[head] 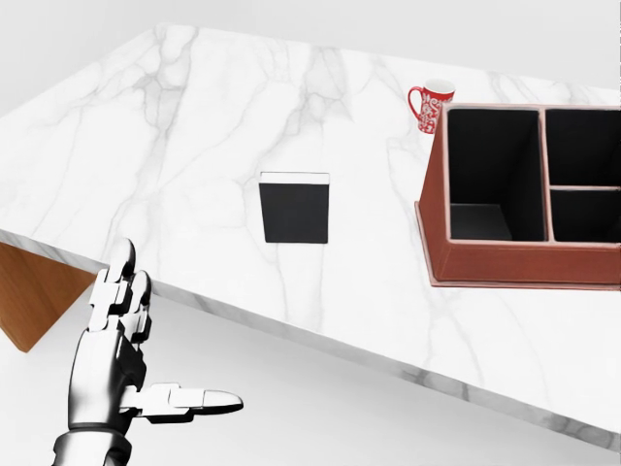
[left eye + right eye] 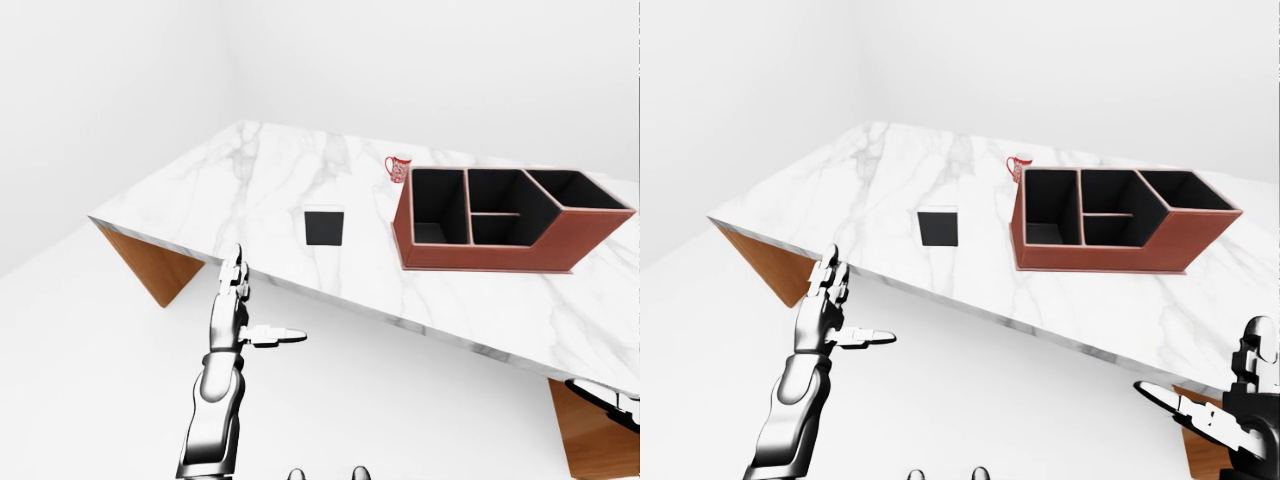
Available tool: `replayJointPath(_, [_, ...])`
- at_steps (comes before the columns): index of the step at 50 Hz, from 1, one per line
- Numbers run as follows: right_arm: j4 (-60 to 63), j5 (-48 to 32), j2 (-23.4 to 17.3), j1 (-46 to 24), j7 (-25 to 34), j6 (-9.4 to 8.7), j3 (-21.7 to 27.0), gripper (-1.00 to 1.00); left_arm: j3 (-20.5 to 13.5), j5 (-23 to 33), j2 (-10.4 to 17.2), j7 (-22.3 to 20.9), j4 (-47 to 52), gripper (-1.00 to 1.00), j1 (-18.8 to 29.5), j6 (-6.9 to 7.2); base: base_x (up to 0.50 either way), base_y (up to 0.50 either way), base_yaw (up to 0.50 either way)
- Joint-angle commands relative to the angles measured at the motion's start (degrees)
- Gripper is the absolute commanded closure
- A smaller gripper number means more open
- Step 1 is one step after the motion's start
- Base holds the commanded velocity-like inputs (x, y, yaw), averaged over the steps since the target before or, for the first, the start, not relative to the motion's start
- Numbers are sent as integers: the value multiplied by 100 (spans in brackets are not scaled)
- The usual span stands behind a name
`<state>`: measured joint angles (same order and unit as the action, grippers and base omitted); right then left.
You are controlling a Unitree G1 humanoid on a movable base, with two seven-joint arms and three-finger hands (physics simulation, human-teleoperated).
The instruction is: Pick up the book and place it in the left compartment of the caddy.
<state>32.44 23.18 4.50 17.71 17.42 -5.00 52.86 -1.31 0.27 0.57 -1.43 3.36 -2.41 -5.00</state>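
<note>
Black rectangular book (image 1: 294, 210) stands upright on the white marble tabletop (image 1: 194, 126), well apart from both hands and near the table's lower edge in the head view. To its right in that view stands the reddish-brown leather caddy (image 1: 485, 262) with dark compartments, its left compartment (image 1: 490, 175) open at the top and nearest the book. Just beside the caddy's upper left corner stands a red-and-white patterned mug (image 1: 428, 104). The silver left hand (image 1: 121, 361) hovers below the table's edge, fingers (image 1: 118, 282) stretched upward and thumb stuck out sideways, spread wide and holding nothing. In the right-eye view the right hand (image 2: 1230, 405) shows at the lower right corner, likewise spread and holding nothing, off the table.
</note>
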Motion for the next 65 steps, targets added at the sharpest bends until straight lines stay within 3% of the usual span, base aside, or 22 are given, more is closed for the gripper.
replayJointPath(1, [-23, -3, -1, 1, 5, 0, -8, -100, 0, -8, 0, -5, 1, -100, -10, 0, 10, -24, 0])
replayJointPath(65, [98, -43, 34, 17, 28, 0, 1, -100, 19, -7, -11, -11, 194, -100, -74, 111, 9, -22, 0])
